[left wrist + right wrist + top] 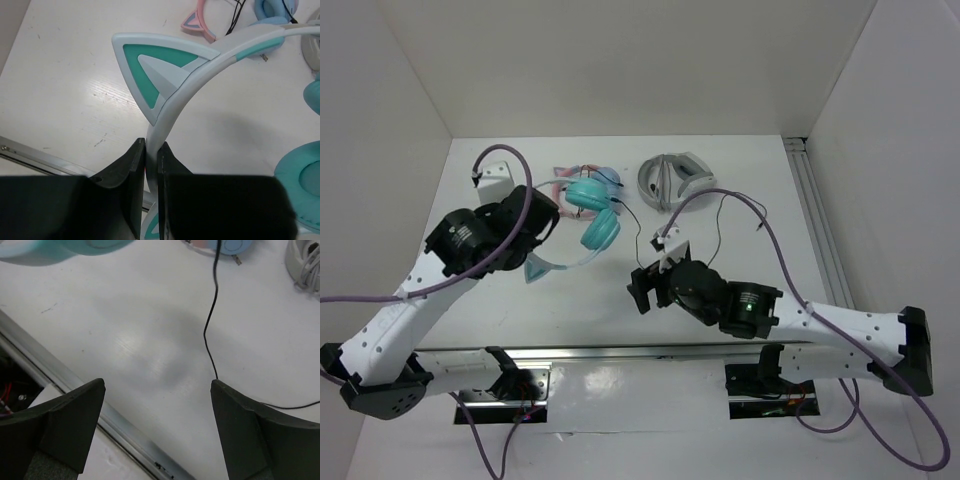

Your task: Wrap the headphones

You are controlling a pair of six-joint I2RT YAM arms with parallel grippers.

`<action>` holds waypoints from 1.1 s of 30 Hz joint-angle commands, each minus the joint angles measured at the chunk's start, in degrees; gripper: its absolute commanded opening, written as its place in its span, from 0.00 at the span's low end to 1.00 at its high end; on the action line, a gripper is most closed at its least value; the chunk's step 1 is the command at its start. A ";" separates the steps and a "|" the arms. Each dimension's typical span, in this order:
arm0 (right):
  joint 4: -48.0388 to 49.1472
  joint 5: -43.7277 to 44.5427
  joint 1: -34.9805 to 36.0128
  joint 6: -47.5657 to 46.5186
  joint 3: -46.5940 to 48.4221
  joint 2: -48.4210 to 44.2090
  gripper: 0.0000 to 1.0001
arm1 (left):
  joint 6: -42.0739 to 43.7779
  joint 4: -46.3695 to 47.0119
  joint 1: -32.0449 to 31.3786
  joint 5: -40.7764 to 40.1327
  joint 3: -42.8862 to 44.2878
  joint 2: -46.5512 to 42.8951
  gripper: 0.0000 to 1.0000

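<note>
The teal headphones (598, 215) are held up above the table left of centre, ear cups toward the right, pale headband (215, 65) curving toward my left arm. My left gripper (151, 150) is shut on the headband just below a teal cat ear (157, 70); it also shows in the top view (535, 245). The thin black cable (210, 325) runs from the cups across the table toward the right. My right gripper (157, 385) is open and empty above the table, the cable passing by its right finger (240, 410); in the top view it sits at centre (645, 285).
Pink-and-blue cat-ear headphones (582, 178) lie just behind the teal ones. Grey-and-white headphones (670, 180) lie at the back centre. A metal rail (75, 390) runs along the table's near edge. White walls enclose the table on three sides.
</note>
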 commanded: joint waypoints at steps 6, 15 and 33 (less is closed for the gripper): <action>16.66 -9.75 -13.51 -2.41 1.48 1.90 0.91 | 11.58 -0.01 6.31 5.64 10.98 -6.02 0.00; 28.72 -39.71 -28.11 0.48 -2.30 9.36 0.77 | 17.29 -0.01 10.53 11.89 18.01 -7.26 0.00; 33.12 -38.70 -25.04 -2.94 -6.08 7.86 0.77 | 18.97 1.66 13.35 17.60 20.13 -5.06 0.00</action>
